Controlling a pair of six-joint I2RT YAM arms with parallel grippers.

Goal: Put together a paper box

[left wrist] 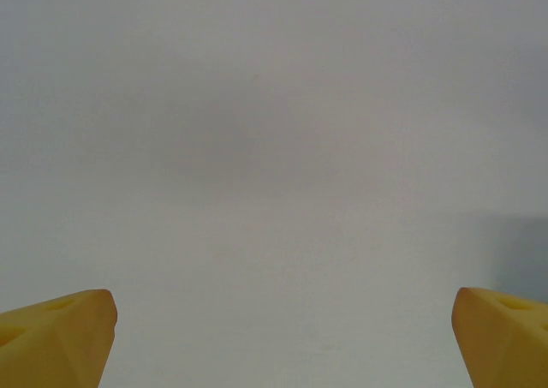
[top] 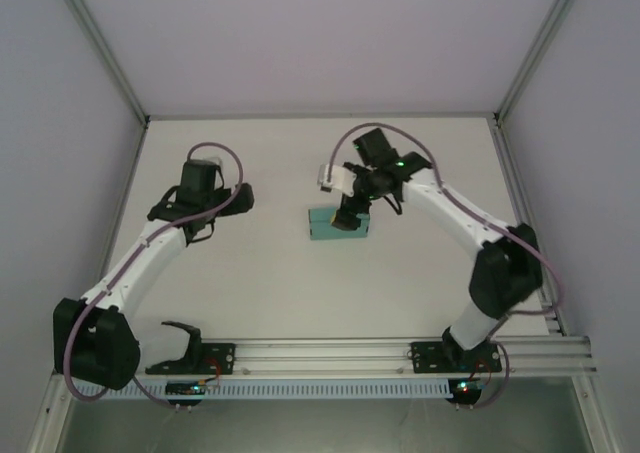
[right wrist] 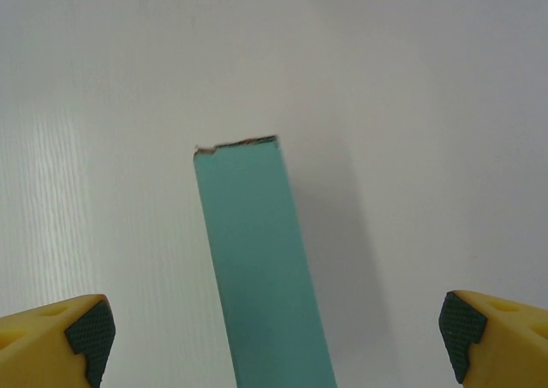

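Right gripper [right wrist: 274, 358] hovered directly over the teal paper box [right wrist: 257, 259], fingers spread wide with the box lying between them, slightly askew. Left gripper [left wrist: 282, 337], also spread, hung over bare table [left wrist: 274, 148] well to the left of the box. Closing on the skewed, thin card would likely crush a wall or slide the box away. The box was plain, with no label or writing, and its far edge looked ragged.

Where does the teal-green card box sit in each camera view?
Top external: teal-green rectangular card box at the white table centre, under the right gripper.
Right wrist: box lower centre, between that gripper's open yellow fingertips.
Left wrist: white table ahead of the open left gripper.
Shared landmark: the right gripper.
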